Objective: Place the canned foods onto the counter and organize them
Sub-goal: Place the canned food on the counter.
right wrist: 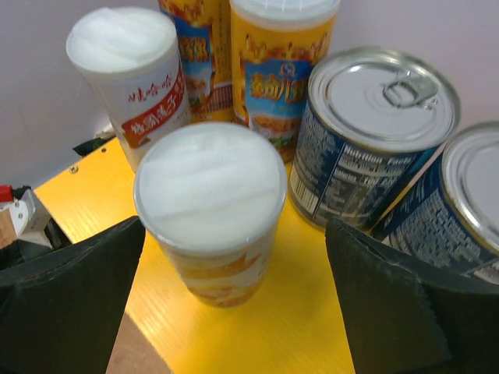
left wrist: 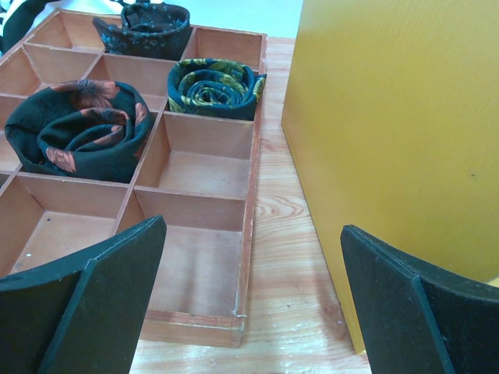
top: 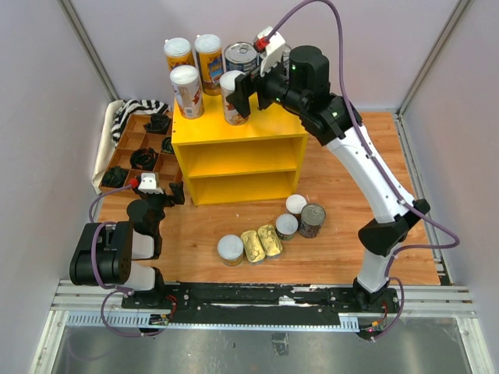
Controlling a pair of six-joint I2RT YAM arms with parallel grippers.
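Straddling a white-lidded can (right wrist: 210, 187), right hand (right wrist: 234, 234): jaws spread, released, gripping nothing. Can: rigid cylinder, glossy label, likely hefty and slick; take hold mid-wall. It stands on the yellow shelf unit (right wrist: 312, 335) top, beside silver-topped tins (right wrist: 382, 101). Six more cans (top: 312, 220) lie on the wooden tabletop (top: 351, 249).

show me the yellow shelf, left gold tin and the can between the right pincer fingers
yellow shelf (top: 234, 132): top view, front edge of its flat top
left gold tin (top: 252, 246): top view, middle of its lid
can (right wrist: 209, 183): right wrist view, centre of its white lid
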